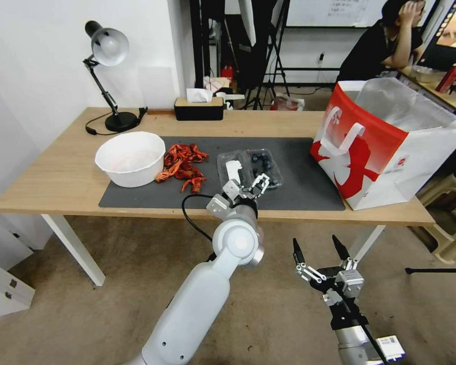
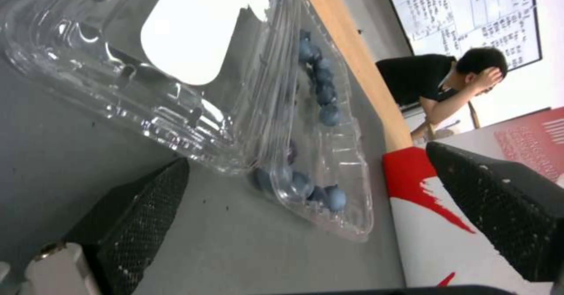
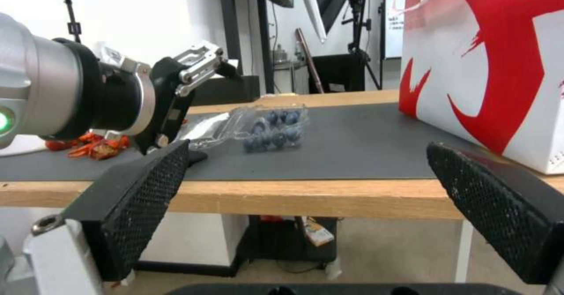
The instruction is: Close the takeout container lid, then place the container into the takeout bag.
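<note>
The takeout container point(image 1: 265, 168) lies open on the grey mat, with dark blueberries in its right half. Its lid point(image 1: 232, 170), bearing a white label, is folded out to the left of the berries. My left gripper point(image 1: 247, 183) is open at the container's near edge, its fingers spread across the hinge area. The left wrist view shows the lid point(image 2: 194, 35) and the berry half point(image 2: 320, 110) just ahead of my open left gripper point(image 2: 306, 154). My right gripper point(image 1: 315, 243) hangs open just in front of the table's front edge. The red-and-white takeout bag point(image 1: 390, 137) stands open at the table's right end.
A white bowl point(image 1: 130, 157) and red crayfish shells point(image 1: 183, 165) sit left of the container on the mat point(image 1: 299, 187). A desk lamp point(image 1: 109, 76) and a tissue box point(image 1: 198, 106) stand along the back edge. Bare mat lies between the container and the bag.
</note>
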`<state>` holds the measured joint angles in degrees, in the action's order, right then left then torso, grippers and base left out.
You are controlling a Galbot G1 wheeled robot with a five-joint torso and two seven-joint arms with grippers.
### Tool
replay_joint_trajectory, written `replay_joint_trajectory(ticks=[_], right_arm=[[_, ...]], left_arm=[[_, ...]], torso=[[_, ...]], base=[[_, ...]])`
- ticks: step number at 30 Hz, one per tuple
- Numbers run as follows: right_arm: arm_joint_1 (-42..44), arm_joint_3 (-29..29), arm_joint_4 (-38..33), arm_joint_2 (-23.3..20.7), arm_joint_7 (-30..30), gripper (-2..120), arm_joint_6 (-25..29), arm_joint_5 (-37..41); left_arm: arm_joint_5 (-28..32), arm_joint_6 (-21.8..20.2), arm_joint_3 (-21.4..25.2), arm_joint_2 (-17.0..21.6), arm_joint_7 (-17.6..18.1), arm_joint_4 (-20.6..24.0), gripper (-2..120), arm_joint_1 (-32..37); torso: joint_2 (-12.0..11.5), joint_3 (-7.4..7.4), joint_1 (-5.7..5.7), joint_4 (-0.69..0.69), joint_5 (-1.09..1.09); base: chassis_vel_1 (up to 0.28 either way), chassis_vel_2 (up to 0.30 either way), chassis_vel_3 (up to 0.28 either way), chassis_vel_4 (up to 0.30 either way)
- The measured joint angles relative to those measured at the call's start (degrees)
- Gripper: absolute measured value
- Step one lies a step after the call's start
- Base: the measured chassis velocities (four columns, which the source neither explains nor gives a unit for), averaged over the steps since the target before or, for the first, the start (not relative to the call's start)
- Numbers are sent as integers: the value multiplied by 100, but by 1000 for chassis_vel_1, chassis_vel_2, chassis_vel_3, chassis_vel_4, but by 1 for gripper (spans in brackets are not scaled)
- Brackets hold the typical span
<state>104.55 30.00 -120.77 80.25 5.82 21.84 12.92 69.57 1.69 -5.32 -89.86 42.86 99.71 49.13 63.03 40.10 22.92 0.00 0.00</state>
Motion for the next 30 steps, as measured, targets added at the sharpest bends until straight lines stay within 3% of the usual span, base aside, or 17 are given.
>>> replay_joint_trajectory(ticks=[15, 30], right_arm=[[65, -3, -45, 61, 11, 100, 45, -68], [59, -60, -18, 118, 12, 100, 52, -173]], left_arm=[[19, 116, 83, -96, -175, -26, 100, -45], [34, 294, 145, 66, -886, 235, 100, -18]], torso=[[-1, 0, 0, 0, 0], [-1, 0, 0, 0, 0]], base=[[0, 0, 0, 0], [0, 0, 0, 0]])
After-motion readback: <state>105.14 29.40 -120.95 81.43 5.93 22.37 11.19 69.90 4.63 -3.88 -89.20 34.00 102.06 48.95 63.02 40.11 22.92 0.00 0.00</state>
